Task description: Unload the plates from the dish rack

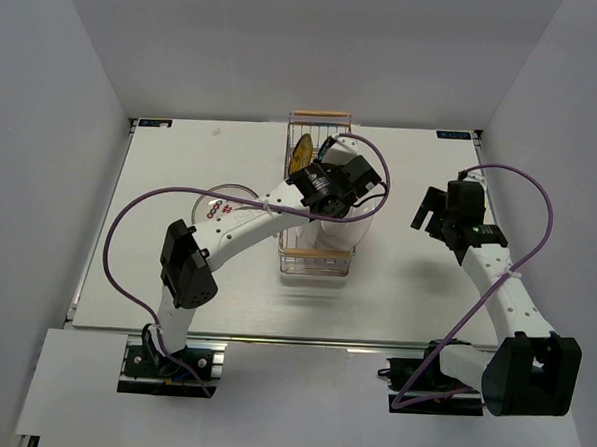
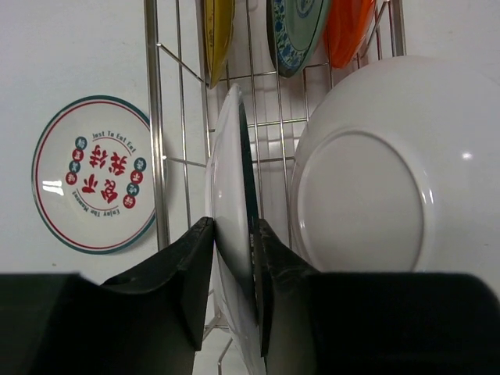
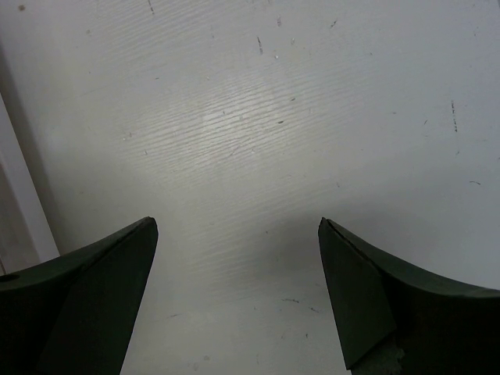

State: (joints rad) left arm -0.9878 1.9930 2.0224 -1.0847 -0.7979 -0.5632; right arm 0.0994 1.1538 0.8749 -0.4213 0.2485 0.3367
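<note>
While the left gripper (image 2: 234, 228) pinches the rim of an upright white plate (image 2: 228, 156) in the dish rack (image 2: 152, 117), a broader white dish (image 2: 391, 203) leans just beside it at 3 o'clock, crowding the right finger. A yellow plate (image 2: 219, 31), a teal-patterned plate (image 2: 297, 31) and an orange-red plate (image 2: 348, 27) stand in the rack toward 12 o'clock. A red-lettered plate (image 2: 94, 176) lies flat on the table (image 2: 70, 47) at the rack's 9 o'clock. The right gripper (image 3: 238, 234) hangs at the rack's 3 o'clock, well apart, its fingers spread over the table.
</note>
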